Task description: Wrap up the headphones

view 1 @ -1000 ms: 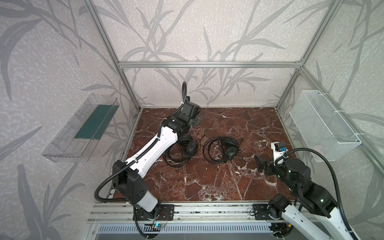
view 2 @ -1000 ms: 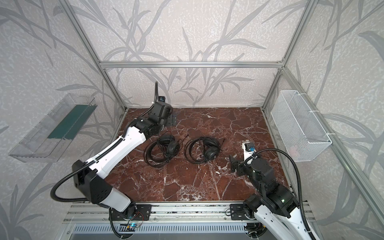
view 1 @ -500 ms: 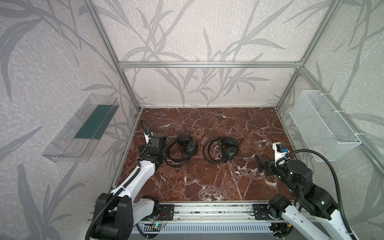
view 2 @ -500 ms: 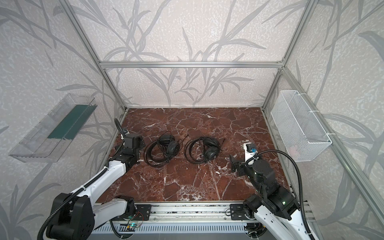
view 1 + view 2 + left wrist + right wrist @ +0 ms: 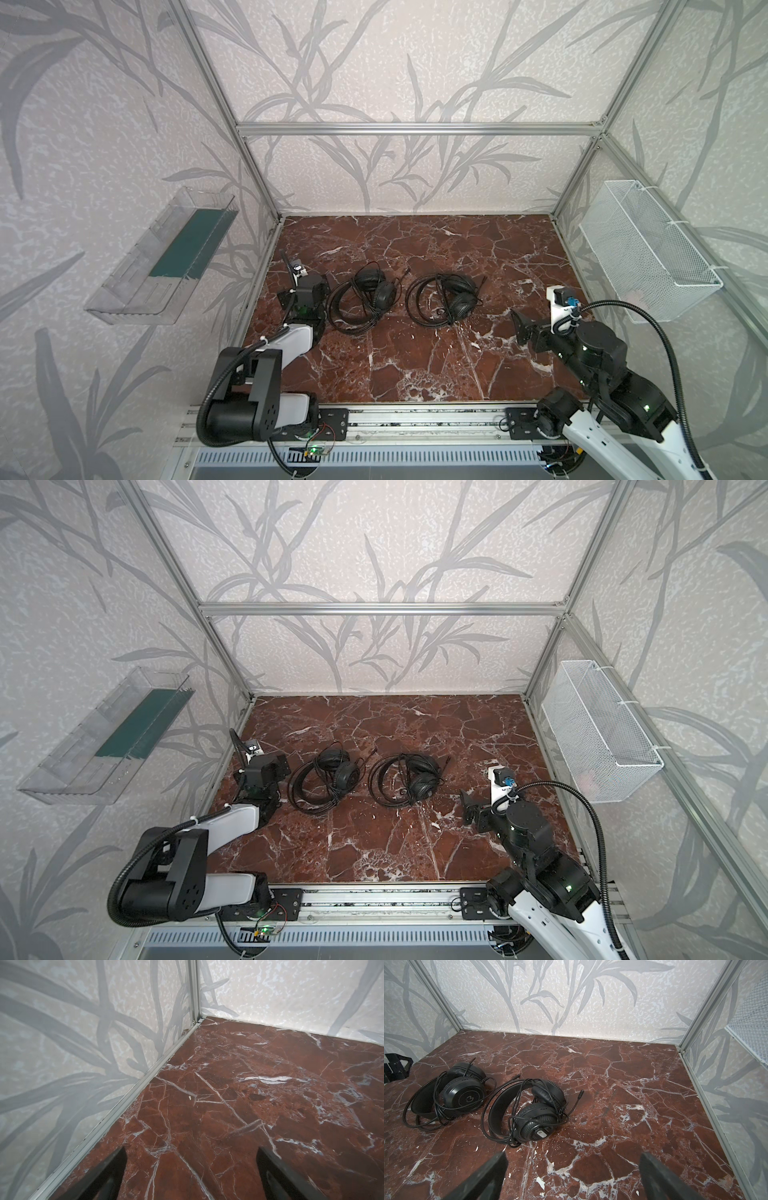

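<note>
**Both arms empty, both headsets lying coiled on the table**

- Task things: two black over-ear wired headsets lie side by side mid-table on the red-brown marble-pattern tabletop (image 5: pixel 415 365). These are the left headset (image 5: pixel 365 297) and the right headset (image 5: pixel 446 296).
- Each thin black cable lies in loose rings around its headband and earcups. On the right headset (image 5: pixel 529 1113) some loops spill onto the table.
- Step, my read: neither headset is being wrapped. This is either the wrap finished or a pause between passes.
- Next move, if any: pinch a slack loop low on the table and draw it snug over the earcups without dragging the headset.
- Left gripper (image 5: pixel 191 1149): jaws wide apart, nothing between them. It faces the corner beside the left headset; I see no contact.
- Right gripper (image 5: pixel 573 1154): jaws wide apart and empty, well short of the right headset.
</note>
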`<act>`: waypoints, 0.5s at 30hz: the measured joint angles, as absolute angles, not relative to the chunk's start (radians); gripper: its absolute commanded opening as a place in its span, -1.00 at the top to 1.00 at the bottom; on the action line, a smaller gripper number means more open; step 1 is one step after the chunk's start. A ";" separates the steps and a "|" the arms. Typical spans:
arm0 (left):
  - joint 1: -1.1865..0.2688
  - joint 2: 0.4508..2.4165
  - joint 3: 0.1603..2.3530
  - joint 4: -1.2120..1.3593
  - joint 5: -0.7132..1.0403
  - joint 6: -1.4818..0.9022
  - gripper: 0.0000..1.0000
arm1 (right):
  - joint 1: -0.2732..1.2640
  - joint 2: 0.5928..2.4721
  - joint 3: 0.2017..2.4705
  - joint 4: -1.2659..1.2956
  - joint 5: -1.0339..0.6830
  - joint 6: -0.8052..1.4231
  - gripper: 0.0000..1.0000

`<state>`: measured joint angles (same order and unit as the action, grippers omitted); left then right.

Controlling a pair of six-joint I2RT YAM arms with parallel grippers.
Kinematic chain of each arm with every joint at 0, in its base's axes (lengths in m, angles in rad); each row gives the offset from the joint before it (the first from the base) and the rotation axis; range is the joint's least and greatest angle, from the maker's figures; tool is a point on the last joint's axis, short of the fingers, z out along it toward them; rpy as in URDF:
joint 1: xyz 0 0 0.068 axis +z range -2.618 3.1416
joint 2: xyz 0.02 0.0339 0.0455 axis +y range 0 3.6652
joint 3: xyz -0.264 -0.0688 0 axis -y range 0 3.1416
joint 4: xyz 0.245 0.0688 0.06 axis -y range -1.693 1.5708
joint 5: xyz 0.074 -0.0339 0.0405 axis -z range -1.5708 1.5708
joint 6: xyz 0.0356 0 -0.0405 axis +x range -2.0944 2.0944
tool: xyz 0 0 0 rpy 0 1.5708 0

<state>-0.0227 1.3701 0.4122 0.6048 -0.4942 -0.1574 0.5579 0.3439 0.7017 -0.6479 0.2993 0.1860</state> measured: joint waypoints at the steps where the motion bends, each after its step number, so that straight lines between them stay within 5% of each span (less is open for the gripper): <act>1: -0.014 1.398 0.397 0.645 -0.490 -0.159 -0.98 | 0.558 0.344 0.701 -0.648 0.301 0.186 -0.98; 15: -0.009 1.554 0.377 0.862 -0.341 -0.101 -0.99 | 0.558 0.366 0.686 -0.620 0.337 0.187 -0.98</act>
